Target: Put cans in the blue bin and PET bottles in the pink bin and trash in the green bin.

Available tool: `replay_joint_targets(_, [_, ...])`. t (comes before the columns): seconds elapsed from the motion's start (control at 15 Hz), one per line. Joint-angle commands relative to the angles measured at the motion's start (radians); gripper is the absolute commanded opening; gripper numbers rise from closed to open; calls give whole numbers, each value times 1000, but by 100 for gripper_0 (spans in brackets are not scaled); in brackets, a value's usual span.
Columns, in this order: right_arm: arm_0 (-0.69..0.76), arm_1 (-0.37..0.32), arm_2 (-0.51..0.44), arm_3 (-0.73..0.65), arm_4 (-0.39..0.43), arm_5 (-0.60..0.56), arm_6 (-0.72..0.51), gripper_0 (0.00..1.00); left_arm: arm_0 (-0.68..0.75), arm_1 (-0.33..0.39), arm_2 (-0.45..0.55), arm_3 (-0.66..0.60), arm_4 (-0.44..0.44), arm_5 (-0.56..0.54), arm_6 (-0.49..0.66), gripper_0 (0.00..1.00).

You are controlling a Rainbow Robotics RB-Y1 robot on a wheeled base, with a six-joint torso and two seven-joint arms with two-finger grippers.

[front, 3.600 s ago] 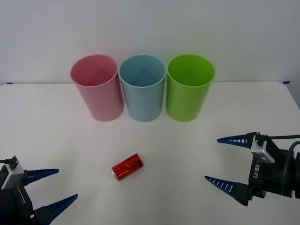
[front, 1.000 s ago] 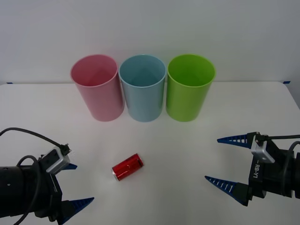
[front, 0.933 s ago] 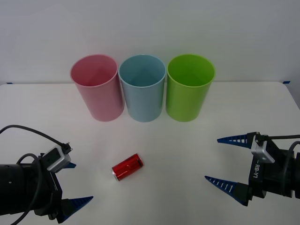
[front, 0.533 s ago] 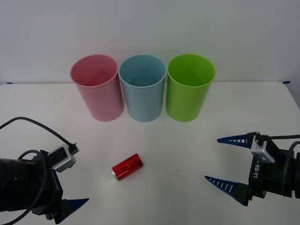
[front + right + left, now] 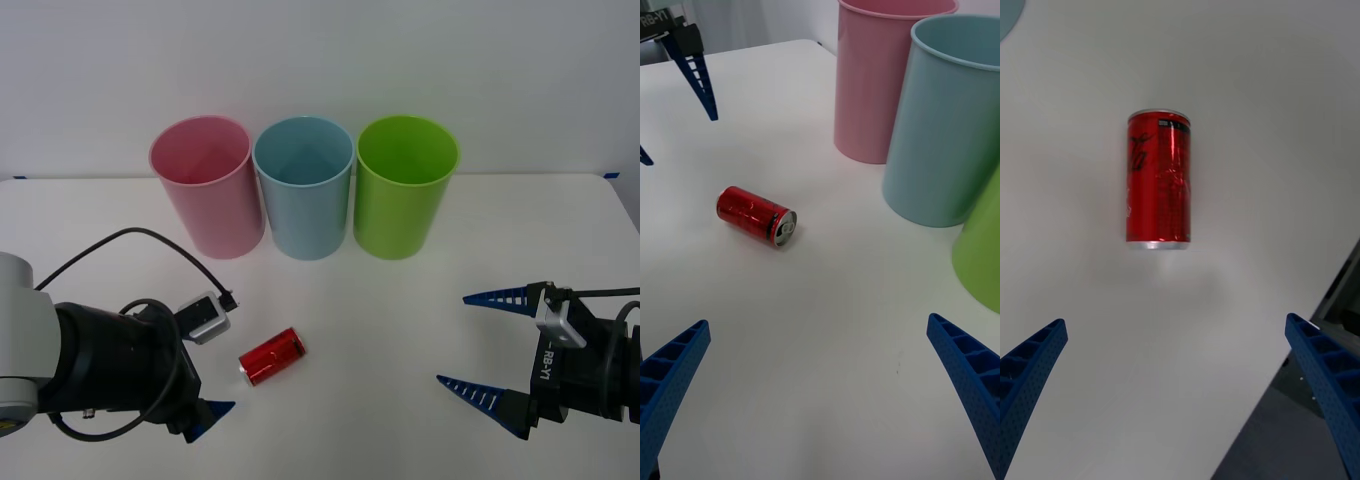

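Can — beside left hand

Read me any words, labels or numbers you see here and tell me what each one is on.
"RB-Y1": printed on the right gripper housing, front view.
"RB-Y1", partly cut off: on the left gripper housing, right wrist view.
White script on the red can: too distorted to read.

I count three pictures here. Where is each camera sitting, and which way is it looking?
Front view: above the arms, looking forward and down at the table, three bins and both arms.
Left wrist view: on the left arm, looking down at the red can past its open left gripper.
Right wrist view: on the right arm, looking across at the pink bin and blue bin past its open right gripper.
All three share the can.
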Motion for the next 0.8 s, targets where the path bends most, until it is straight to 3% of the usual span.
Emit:
replay_joint_targets(0.07, [0, 0, 0, 0, 0, 0, 0, 100, -45, -87, -14, 68, -45, -79, 3, 100])
replay_joint_targets(0.27, [0, 0, 0, 0, 0, 0, 0, 100, -122, -128, -64, 124, -45, -128, 12, 100])
replay_joint_targets(0.53, [0, 0, 0, 0, 0, 0, 0, 100, -338, -133, -316, 130, -43, -126, 218, 100])
replay_joint_targets(0.8, [0, 0, 0, 0, 0, 0, 0, 100, -344, -205, -325, 180, -40, -126, 229, 100])
